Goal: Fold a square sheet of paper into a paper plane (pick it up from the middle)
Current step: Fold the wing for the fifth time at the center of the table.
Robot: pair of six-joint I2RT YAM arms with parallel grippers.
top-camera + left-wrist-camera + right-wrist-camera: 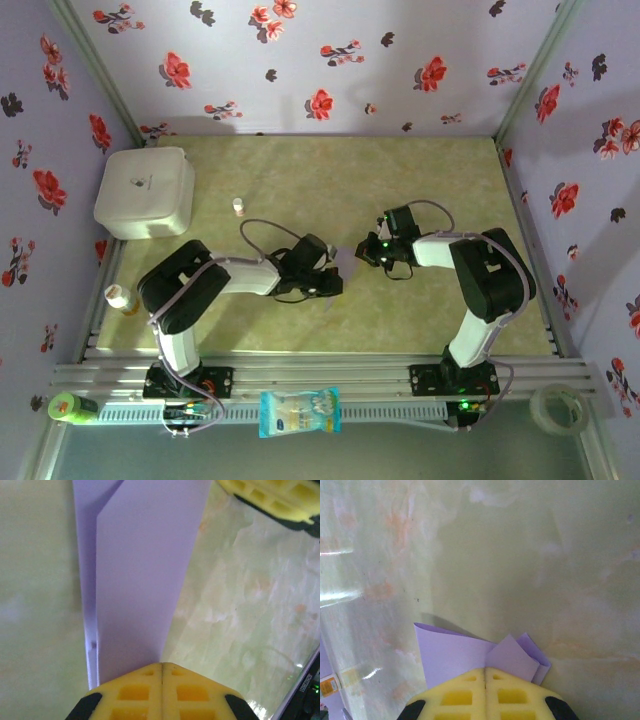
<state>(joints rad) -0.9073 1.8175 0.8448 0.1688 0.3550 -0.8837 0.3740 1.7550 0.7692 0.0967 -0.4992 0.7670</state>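
Note:
The square sheet of paper (347,262) is pale lilac and folded into a long, layered, tapering shape. It is on the green tabletop between my two grippers. My left gripper (334,277) is shut but empty, sliding over its narrow end to press the fold; in the left wrist view the paper (140,580) runs away from the closed yellow jaws (161,666). My right gripper (369,254) is shut on the other end. In the right wrist view folded flaps of the paper (452,655) stick out past the closed jaws (485,670). One right finger (270,497) shows at the top of the left wrist view.
A white rounded box (145,192) stands at the back left, with a small vial (238,206) beside it. A small bottle (122,298) stands at the left edge. On the front rail lie a green bottle (70,407), a blue-and-white packet (300,412) and a tape roll (558,408).

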